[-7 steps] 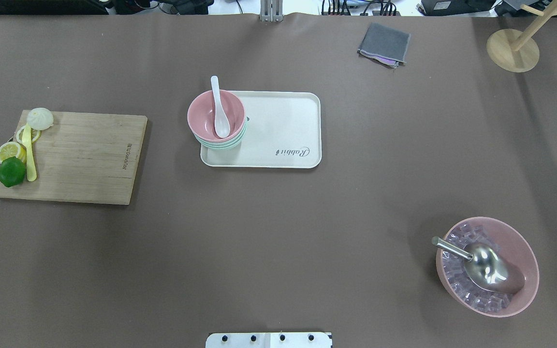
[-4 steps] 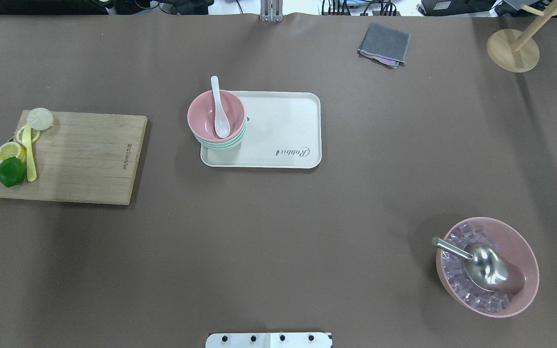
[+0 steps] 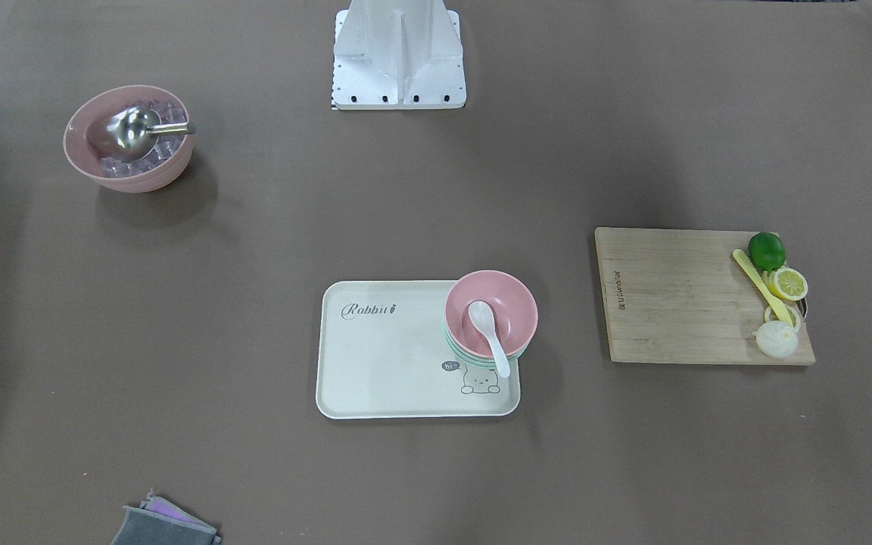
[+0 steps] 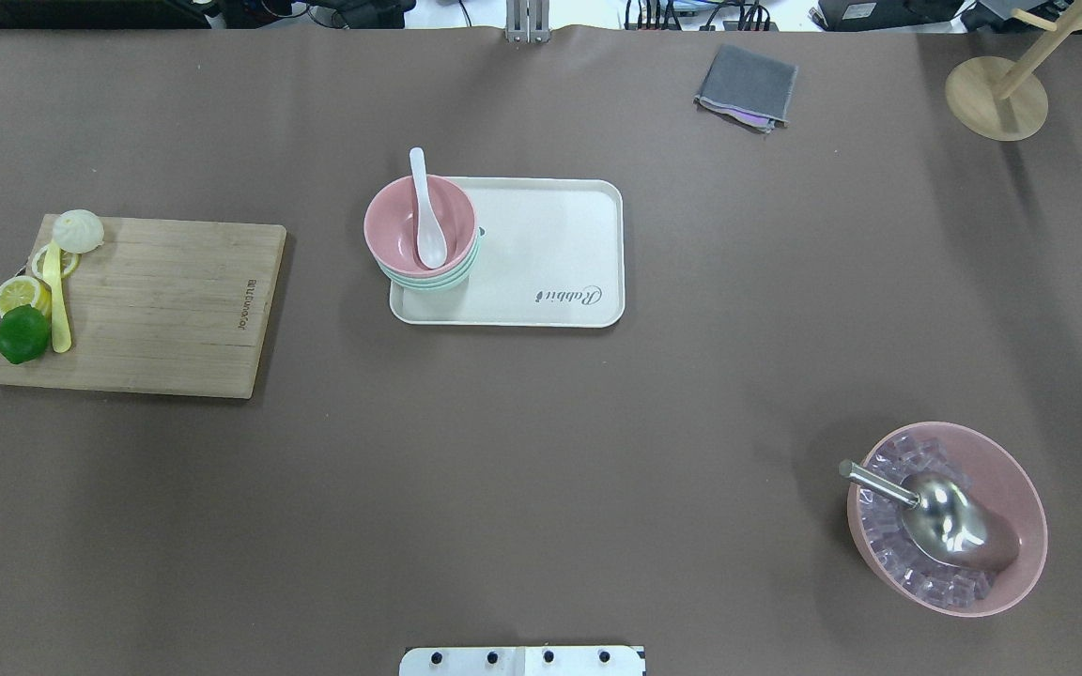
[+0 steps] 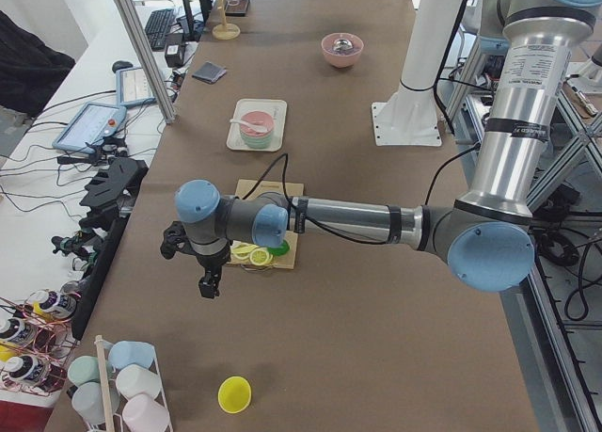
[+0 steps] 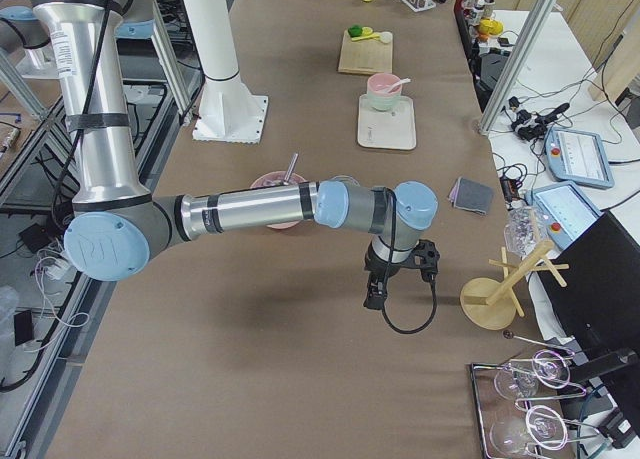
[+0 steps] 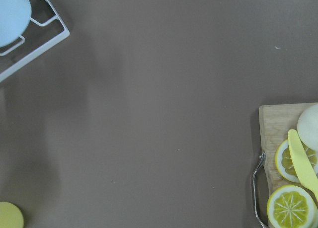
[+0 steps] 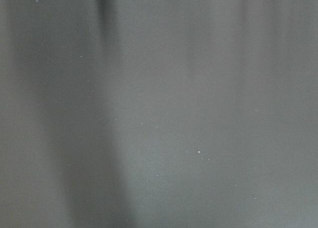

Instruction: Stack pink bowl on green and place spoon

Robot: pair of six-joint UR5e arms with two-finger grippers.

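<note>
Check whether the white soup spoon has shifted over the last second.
No. In the overhead view the white soup spoon lies in the pink bowl with its handle tip past the cream tray's far edge, same as before.

Plain pink bowl (image 4: pixel 393 230) over pale mint-green bowls (image 4: pixel 428 281), with a translucent white spoon (image 4: pixel 428 230), on a cream tray (image 4: pixel 550 235) printed with grey "Rabbit" script and a small line-drawn bear. The counter (image 4: pixel 541 469) is matte brown. Dark green lime (image 4: pixel 23 334), yellow lemon slices (image 4: pixel 19 293) and a pale yellow utensil (image 4: pixel 58 314) lie on a light, straight-grained wooden board (image 4: pixel 165 300); a silver scoop (image 4: pixel 950 518) shines in a larger pink bowl (image 4: pixel 1020 493).
</note>
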